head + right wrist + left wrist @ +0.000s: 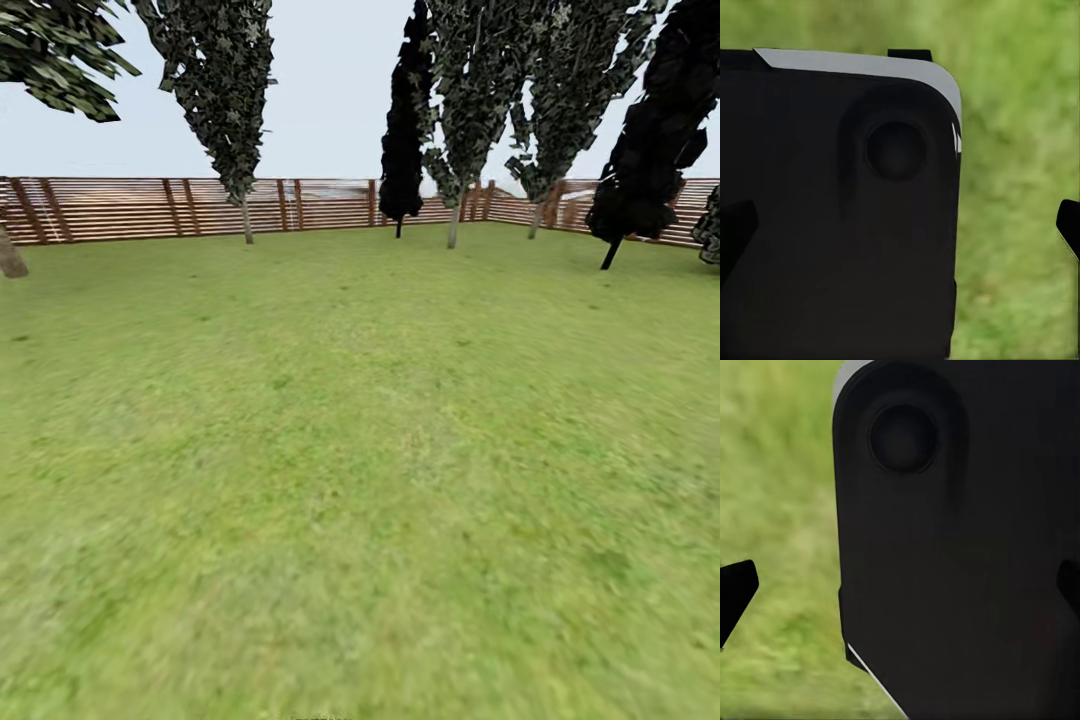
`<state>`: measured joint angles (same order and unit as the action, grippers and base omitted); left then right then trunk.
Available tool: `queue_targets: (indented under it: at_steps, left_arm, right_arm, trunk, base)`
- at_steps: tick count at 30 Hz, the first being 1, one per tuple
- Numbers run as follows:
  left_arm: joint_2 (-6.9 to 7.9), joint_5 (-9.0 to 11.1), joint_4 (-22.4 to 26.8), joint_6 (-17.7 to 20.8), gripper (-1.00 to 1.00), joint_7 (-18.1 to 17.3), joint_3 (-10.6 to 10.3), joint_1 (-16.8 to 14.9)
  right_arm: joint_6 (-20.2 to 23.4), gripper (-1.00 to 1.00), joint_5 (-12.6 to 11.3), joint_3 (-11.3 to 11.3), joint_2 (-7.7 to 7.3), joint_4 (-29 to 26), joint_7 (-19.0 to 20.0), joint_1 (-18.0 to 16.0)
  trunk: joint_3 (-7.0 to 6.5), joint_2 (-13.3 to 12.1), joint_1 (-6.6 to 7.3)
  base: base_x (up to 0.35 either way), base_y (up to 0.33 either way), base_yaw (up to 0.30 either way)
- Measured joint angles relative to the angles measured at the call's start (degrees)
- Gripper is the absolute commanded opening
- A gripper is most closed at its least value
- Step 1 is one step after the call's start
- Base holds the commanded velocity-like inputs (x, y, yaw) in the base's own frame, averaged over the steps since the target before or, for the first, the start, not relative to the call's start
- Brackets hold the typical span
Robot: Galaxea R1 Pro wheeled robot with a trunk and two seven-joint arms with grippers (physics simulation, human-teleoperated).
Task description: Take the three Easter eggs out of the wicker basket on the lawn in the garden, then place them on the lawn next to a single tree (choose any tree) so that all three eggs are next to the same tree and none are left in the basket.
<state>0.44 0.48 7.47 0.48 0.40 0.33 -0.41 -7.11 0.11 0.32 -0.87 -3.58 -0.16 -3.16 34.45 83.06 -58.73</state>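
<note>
Lawn (360, 480): one wide stretch of mottled green grass, filling the lower two thirds of the head view and running to the fence. The same grass appears blurred in both wrist views behind the robot's dark bodywork.

Left gripper (904, 592): one dark fingertip (736, 592) at the left edge of the left wrist view and another at the right edge, set wide apart; a large black housing with a round recess lies between and behind them. Nothing is seen gripped between the tips.

Right gripper (904, 232): one dark fingertip (1069, 225) at the right edge of the right wrist view, the other dark against the black housing at the left edge; likewise spread wide, with no object seen held.

Trees, pale-trunked: four in the upper head view. One at upper left (235, 110), two at upper centre-right (465, 110) (555, 120), and one trunk base at the far left edge (10, 255) with foliage overhead.

Trees, near-black: two, at upper centre (402, 130) and upper right (655, 140). A further dark foliage clump at the right edge cannot be identified.

Fence (130, 208): one run of brown horizontal slats across the upper frame, behind the trees.

Writing or labels: none legible.
</note>
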Motion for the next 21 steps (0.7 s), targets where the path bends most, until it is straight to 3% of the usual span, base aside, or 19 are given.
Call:
queue_targets:
  at_steps: [21]
  left_arm:
    - [0.00, 0.00, -0.01, 0.00, 1.00, 0.00, 0.00, 0.00]
  right_arm:
    - [0.00, 1.00, -0.02, 0.00, 0.00, 0.03, 0.00, -0.01]
  trunk:
    - [0.88, 0.00, 0.00]
  base:
    - [0.000, 0.000, 0.277]
